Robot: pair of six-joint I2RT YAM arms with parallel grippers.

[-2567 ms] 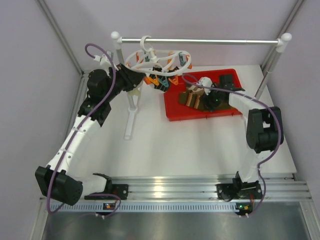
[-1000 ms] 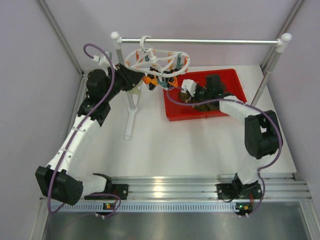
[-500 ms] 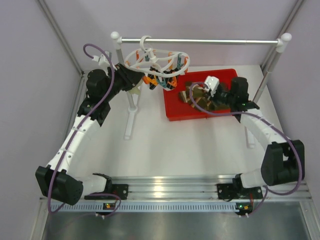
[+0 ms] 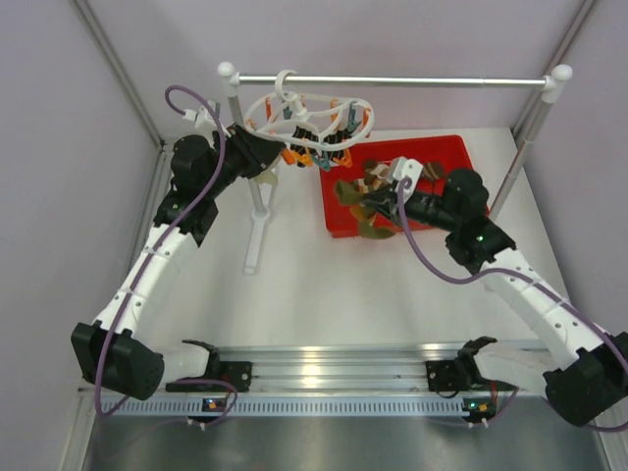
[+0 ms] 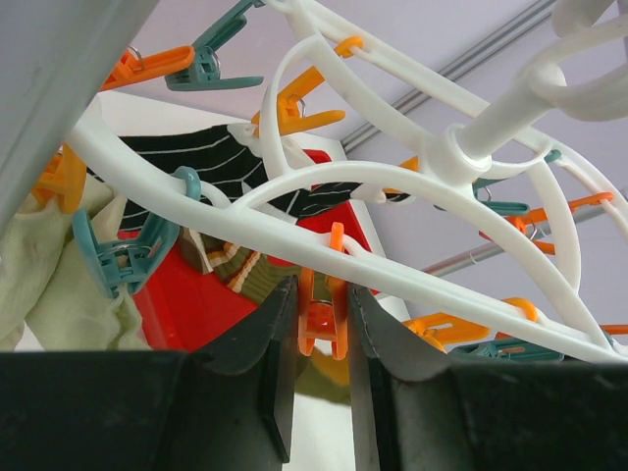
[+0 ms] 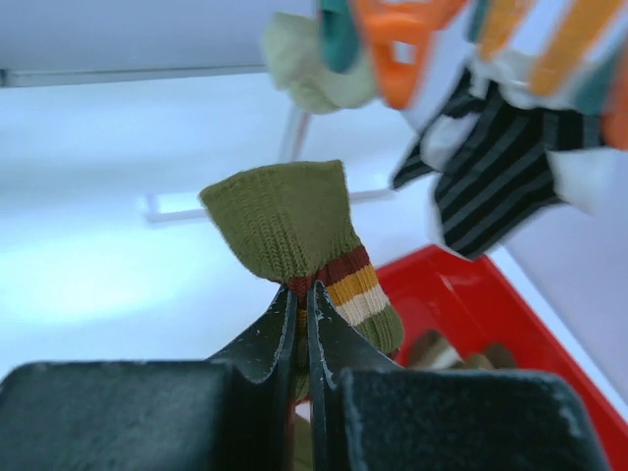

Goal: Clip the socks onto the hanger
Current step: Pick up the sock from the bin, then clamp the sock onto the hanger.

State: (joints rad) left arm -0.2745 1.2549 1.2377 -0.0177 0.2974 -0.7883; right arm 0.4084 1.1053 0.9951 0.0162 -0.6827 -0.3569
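The white hanger [image 4: 257,110] hangs by its hook from the silver rail, orange and teal clips dangling under its ring [image 5: 392,270]. My left gripper [image 4: 283,157] [image 5: 322,294] is shut on one orange clip [image 5: 319,329], squeezing its handles from below. My right gripper [image 4: 375,201] [image 6: 301,289] is shut on an olive sock [image 6: 285,216] [image 4: 351,194] with maroon, yellow and cream stripes, held in the air over the tray's left end, just below and right of the hanger. A black striped sock [image 5: 226,157] [image 6: 491,186] and a pale green sock [image 5: 49,265] [image 6: 299,69] hang from clips.
A red tray [image 4: 446,157] at the back right holds more socks [image 4: 376,177]. The silver rail [image 4: 392,81] spans the back on white-capped posts. One post's white foot [image 4: 257,231] lies on the table below the hanger.
My right arm has swung out, lifting the olive sock from the tray up toward the hanger. The left gripper has stayed on its clip.
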